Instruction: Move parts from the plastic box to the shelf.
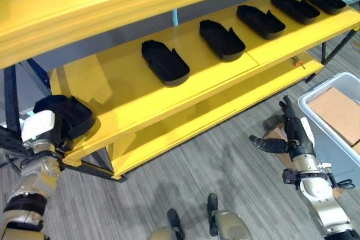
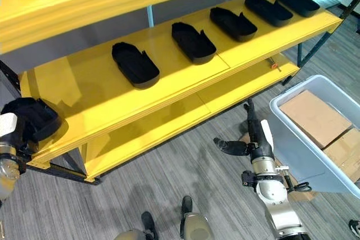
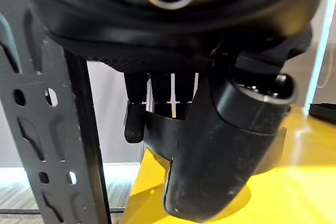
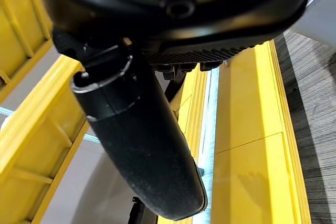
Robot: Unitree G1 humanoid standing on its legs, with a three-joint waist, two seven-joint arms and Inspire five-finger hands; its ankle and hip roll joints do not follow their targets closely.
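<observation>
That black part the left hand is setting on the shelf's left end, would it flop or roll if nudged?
Probably neither. The black part keeps a moulded tray shape in the left hand, so it looks stiff. Its flat, elongated form suggests sliding on the smooth yellow shelf, not rolling. Likely light: thin walls.

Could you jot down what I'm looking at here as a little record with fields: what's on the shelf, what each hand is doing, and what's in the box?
shelf: yellow, middle level holds five black parts in a row
nearest part in row: lies flat, untouched
left hand: at the shelf's left end, fingers curled round a sixth black part
right hand: open, holding nothing, above the floor beside the plastic box
plastic box: pale, brown cartons inside
</observation>
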